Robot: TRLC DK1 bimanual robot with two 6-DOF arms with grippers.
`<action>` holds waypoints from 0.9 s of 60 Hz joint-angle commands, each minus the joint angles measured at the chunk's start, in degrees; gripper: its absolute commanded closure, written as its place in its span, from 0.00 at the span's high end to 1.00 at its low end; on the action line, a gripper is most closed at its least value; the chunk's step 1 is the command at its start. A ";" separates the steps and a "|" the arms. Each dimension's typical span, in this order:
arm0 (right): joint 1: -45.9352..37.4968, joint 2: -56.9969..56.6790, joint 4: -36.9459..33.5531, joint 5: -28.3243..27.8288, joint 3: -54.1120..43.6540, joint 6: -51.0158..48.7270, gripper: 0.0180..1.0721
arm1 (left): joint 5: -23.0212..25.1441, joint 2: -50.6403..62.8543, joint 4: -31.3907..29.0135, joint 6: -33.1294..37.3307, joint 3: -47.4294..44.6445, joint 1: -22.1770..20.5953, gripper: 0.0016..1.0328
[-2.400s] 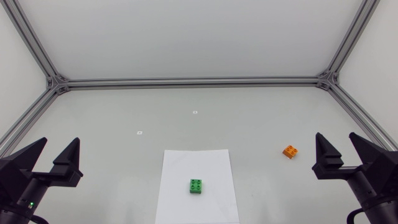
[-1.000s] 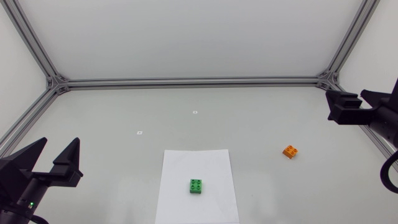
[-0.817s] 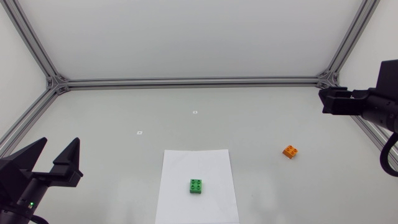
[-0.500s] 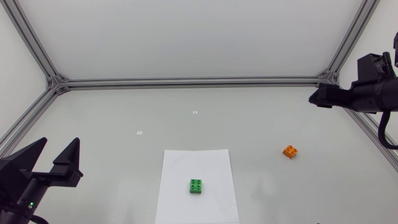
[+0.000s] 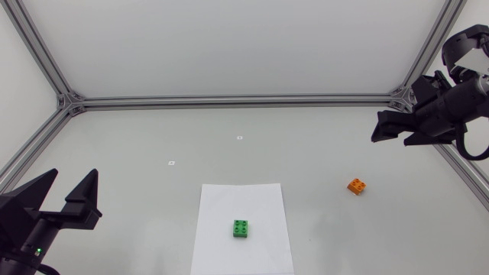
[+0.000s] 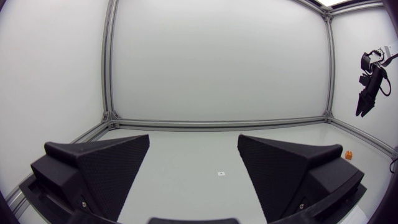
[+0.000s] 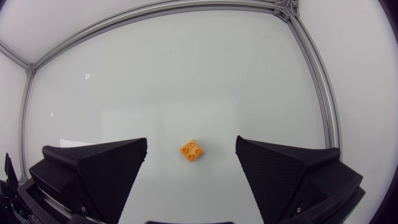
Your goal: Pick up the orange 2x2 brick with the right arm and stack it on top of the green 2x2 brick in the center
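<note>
At the table's right side: the orange 2x2 brick (image 5: pixel 356 185) lies studs up on the bare table (image 5: pixel 153 137), turned slightly askew. It is well to the right of the paper and closer to the right rail than to the centre.
Green 2x2 brick (image 5: pixel 241 228): studs up on the near half of a white paper sheet (image 5: pixel 241 200), which lies at the middle of the table against its near edge. It is well apart from the orange 2x2 brick.
Right gripper (image 5: pixel 390 140): held high over the far right of the table, beyond the orange 2x2 brick. Its fingers are spread wide apart and touch no object.
Right wrist view: looks straight down at the table. The orange 2x2 brick shows corner-on in the gap between the two fingers, far beneath them. A corner of the white paper sheet shows beside one finger.
Left gripper (image 5: pixel 74 174): held high at the near left corner, pointing toward the far side, with its fingers wide apart.
Left wrist view: looks across the table. The orange 2x2 brick is a small speck at the far right, and the right gripper hangs above it, fingers pointing down.
Frame: aluminium rails (image 5: pixel 237 99) run along the far edge and both sides.
Markers: two small white tags (image 5: pixel 240 138) lie on the table beyond the sheet, one near the centre and one further left.
</note>
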 commanded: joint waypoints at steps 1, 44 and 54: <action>1.44 2.99 -3.14 1.97 3.37 -1.96 0.96 | 0.25 -0.45 -0.76 0.75 -2.35 0.22 0.96; 5.39 16.96 -19.14 9.80 13.22 -13.12 0.96 | 0.25 -0.45 -0.84 0.75 -2.35 0.22 0.96; 4.51 16.44 -16.94 9.44 12.69 -17.95 0.96 | 0.25 -0.45 -0.84 0.75 -2.35 0.22 0.96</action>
